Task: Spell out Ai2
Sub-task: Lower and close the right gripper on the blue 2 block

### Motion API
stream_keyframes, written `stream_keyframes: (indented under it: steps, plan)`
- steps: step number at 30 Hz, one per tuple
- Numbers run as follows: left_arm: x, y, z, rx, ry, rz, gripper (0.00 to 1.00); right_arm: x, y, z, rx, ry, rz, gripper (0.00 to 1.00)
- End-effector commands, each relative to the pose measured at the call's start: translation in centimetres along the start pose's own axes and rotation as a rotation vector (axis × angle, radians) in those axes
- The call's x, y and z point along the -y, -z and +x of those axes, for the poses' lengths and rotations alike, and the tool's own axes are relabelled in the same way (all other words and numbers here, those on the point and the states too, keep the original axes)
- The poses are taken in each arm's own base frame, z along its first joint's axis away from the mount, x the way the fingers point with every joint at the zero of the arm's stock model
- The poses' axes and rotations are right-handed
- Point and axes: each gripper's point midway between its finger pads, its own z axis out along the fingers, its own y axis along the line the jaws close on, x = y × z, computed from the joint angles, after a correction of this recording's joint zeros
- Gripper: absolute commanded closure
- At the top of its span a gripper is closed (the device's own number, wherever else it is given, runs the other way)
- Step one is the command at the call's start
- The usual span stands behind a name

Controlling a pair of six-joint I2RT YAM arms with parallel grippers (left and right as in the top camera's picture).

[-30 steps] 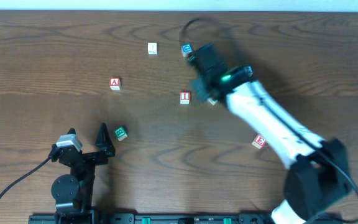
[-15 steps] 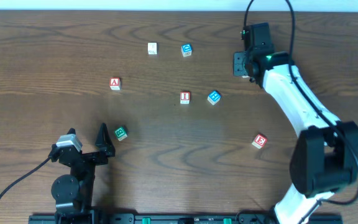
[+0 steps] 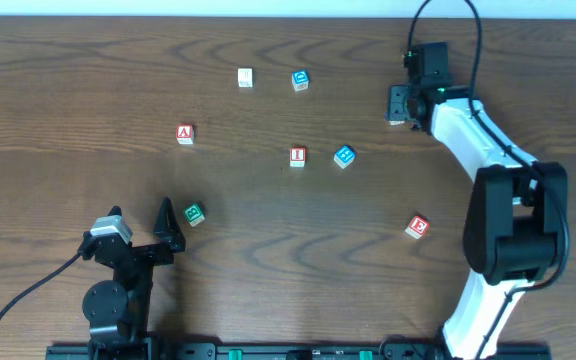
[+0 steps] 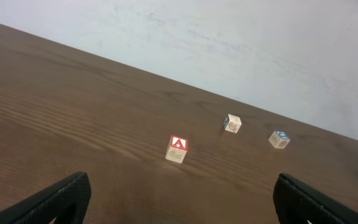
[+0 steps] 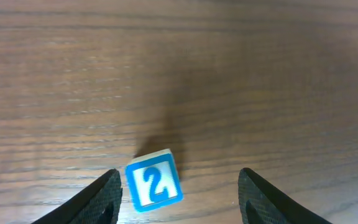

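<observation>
The red A block (image 3: pixel 185 134) (image 4: pixel 177 149) lies left of centre. The red I block (image 3: pixel 297 156) lies mid-table, and a blue block (image 3: pixel 343 156) (image 5: pixel 154 180) rests on the wood just right of it, turned slightly askew. My right gripper (image 3: pixel 397 104) (image 5: pixel 180 176) is open and holds nothing. It hovers over the 2 block. In the right wrist view the 2 block shows between the fingers, nearer the left one. My left gripper (image 3: pixel 170 228) (image 4: pixel 179 211) rests wide open near the front left, holding nothing.
A white block (image 3: pixel 245 77) (image 4: pixel 232 123) and another blue block (image 3: pixel 300 80) (image 4: pixel 279 139) lie near the back. A green block (image 3: pixel 194 214) sits beside my left gripper. A red block (image 3: pixel 417 227) lies at the front right, by the right arm.
My right gripper opened and swung away from the blue block beside the I to the back right. The left arm has not moved.
</observation>
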Motion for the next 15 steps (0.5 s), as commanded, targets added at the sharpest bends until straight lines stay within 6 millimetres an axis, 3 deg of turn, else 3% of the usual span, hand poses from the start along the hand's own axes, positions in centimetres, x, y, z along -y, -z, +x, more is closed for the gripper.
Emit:
stream_keyframes:
  steps: [1,8,15]
  plan:
    - [-0.8,-0.3,1.8,-0.041,0.011,-0.025,0.05,-0.6,-0.6,0.7,-0.027,0.009,-0.053,0.38]
    - [-0.8,-0.3,1.8,-0.041,0.011,-0.025,0.05,-1.6,-1.6,2.5,-0.089,0.059,-0.11,0.38]
    - [-0.8,-0.3,1.8,-0.041,0.011,-0.025,0.05,-1.6,-1.9,2.9,-0.099,0.06,-0.109,0.42]
